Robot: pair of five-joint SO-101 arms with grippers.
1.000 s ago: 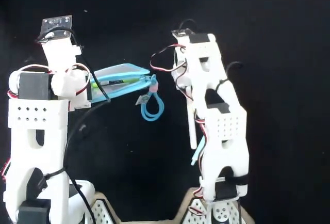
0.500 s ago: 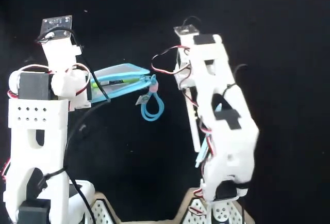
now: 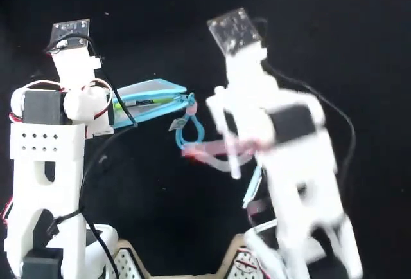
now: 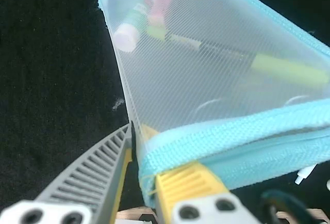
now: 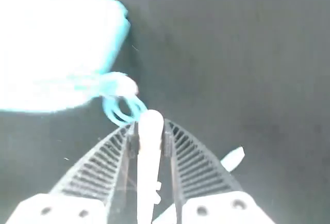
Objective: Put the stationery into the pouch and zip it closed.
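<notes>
A translucent mesh pouch (image 3: 146,101) with light blue zip trim sits lifted at the left, and my left gripper (image 3: 113,109) is shut on its near end. Through the mesh of the pouch (image 4: 206,79) I see a glue stick (image 4: 133,24), a green highlighter (image 4: 289,70) and a pink item. My left gripper (image 4: 138,137) pinches the pouch's corner beside the zip tape. A blue cord loop (image 3: 189,132) hangs from the zip end. My right gripper (image 5: 149,125) is shut on a white pen (image 5: 149,146), its tip just short of the blue loop (image 5: 121,109) and the blurred pouch (image 5: 56,48).
The black table (image 3: 359,67) stretches open to the right and behind the arms. A small white tag (image 3: 174,125) lies by the cord loop. A pale blue pen (image 5: 232,157) lies on the cloth under my right gripper.
My right arm has swung up and leftward, carrying the white pen toward the cord loop at the pouch's end. The left arm and the pouch have kept still.
</notes>
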